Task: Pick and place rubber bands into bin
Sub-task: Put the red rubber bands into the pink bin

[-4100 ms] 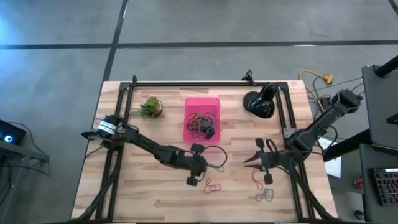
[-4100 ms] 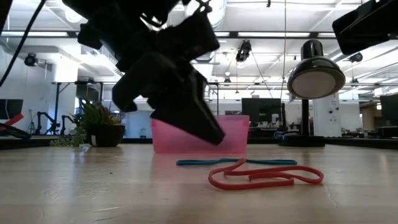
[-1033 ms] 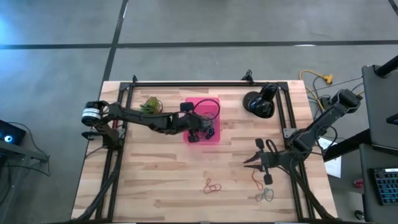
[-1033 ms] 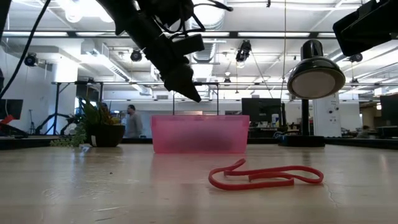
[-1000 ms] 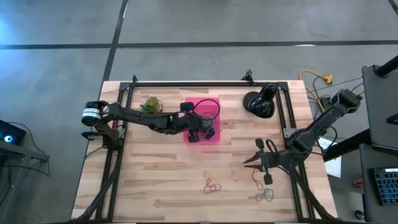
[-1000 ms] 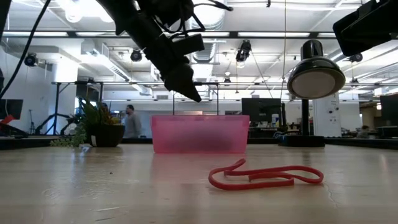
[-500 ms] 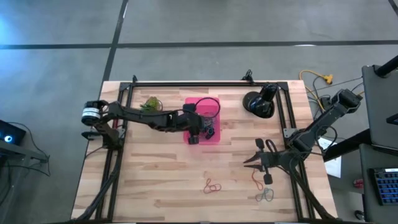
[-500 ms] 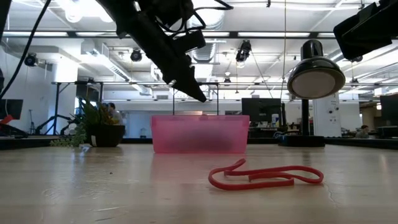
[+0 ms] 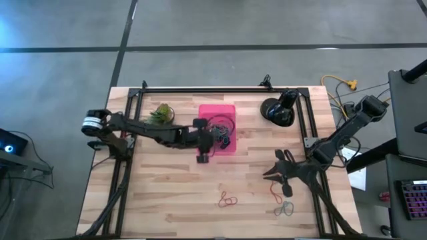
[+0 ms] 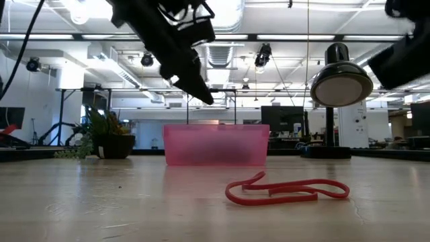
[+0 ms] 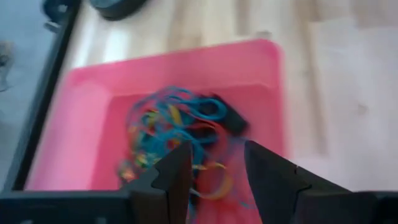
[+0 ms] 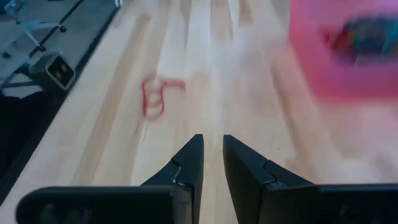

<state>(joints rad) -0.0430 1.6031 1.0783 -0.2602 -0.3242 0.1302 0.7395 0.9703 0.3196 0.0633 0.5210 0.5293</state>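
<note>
Overhead, left gripper (image 9: 205, 151) at bin (image 9: 229, 148) edge, wrist view shows fingers parted, empty, over rubber bands (image 11: 180, 134).

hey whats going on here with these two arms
The left gripper hangs open and empty at the near edge of the pink bin, which already holds a tangle of rubber bands. A few loose bands lie on the table. The right gripper is coming down over the table on the right, beside them.
</note>
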